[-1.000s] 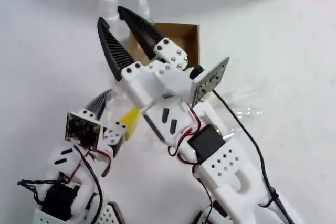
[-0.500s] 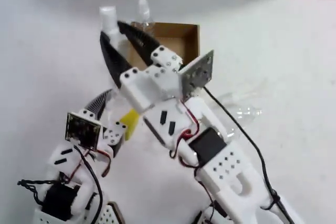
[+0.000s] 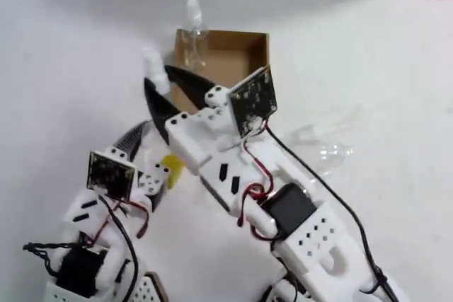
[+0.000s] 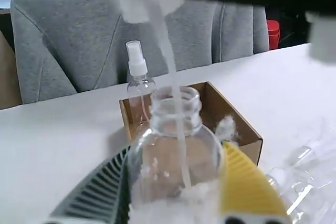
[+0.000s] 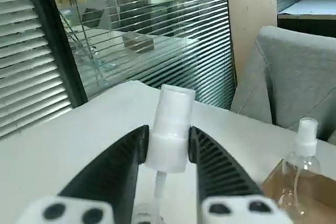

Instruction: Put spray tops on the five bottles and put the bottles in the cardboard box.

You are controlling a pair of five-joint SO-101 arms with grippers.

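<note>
My left gripper (image 4: pixel 176 184) is shut on an upright clear bottle (image 4: pixel 176 148), one grey and one yellow finger (image 4: pixel 247 182) at its sides. My right gripper (image 5: pixel 168 142) is shut on a white spray top (image 5: pixel 170 124) just above that bottle. The top's thin tube (image 4: pixel 176 129) hangs down through the open neck. In the high view the right gripper (image 3: pixel 159 81) holds the spray top (image 3: pixel 151 61) above the left gripper (image 3: pixel 159 150). The cardboard box (image 3: pixel 237 54) lies just beyond, with one capped bottle (image 3: pixel 191 33) standing in it.
Several clear bottles without tops (image 3: pixel 325 143) lie on the white table (image 3: pixel 368 54) to the right of the arms. Grey chairs (image 4: pixel 63 40) stand beyond the table's far edge.
The right gripper has kept hold of the spray top, turned its wrist, and come down and toward the bottle in the left gripper. The left arm has kept still.
</note>
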